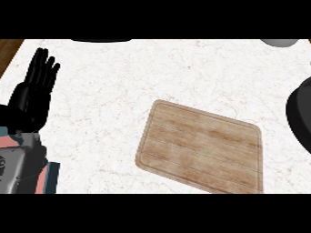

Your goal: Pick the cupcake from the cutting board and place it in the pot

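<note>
One grey left forearm (14, 170) at counter's left edge | my one black left hand (36, 88) resting, fingers straight, holding nothing | one bare rectangular wooden cutting board (202, 148) mid-counter | one black round pot (309, 120) at right edge | cupcake unseen

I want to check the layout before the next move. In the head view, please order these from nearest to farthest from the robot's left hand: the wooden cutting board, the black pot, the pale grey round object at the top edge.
1. Wooden cutting board, centre, nearest to the left hand.
2. Pale grey round object, top right edge.
3. Black pot, right edge, only slightly farther; these two are nearly too close to call.
</note>
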Robot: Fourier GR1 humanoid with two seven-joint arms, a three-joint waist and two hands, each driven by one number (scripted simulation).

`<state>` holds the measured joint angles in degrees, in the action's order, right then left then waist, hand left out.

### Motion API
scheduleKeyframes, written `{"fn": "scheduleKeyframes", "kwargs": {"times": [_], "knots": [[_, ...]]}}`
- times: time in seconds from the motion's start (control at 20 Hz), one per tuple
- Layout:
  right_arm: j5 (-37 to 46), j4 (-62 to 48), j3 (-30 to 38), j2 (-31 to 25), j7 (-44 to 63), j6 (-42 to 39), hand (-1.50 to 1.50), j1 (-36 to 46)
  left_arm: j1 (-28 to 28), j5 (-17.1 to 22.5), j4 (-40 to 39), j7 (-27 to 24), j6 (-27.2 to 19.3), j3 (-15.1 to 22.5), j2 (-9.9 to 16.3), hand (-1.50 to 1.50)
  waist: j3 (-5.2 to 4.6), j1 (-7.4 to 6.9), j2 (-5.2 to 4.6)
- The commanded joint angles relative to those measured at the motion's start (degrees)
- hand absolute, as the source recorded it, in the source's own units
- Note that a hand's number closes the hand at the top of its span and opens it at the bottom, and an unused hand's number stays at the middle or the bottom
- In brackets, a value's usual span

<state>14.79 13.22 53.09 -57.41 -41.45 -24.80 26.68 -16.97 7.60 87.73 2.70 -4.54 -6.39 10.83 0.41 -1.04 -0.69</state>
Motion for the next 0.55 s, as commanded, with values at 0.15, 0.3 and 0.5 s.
{"fn": "scheduleKeyframes", "kwargs": {"times": [0.15,0.3,0.5], "knots": [[-2.7,-2.1,2.4,-4.5,-2.8,-6.7,-1.5,-3.8,2.7,-0.5,0.3,-1.2,0.3,1.5,-1.6,0.0,0.26,-0.22,-0.1],[-3.1,-1.9,2.5,-5.6,-3.3,-8.1,-1.5,-5.9,0.6,-0.5,0.5,-0.3,-0.8,0.2,-0.8,0.0,0.24,0.25,-0.03],[-3.8,-1.5,2.8,-6.6,-2.5,-7.7,-1.5,-6.3,0.0,-0.2,-1.0,-0.5,-0.2,-0.4,-0.2,0.0,0.32,0.25,-0.21]]}}
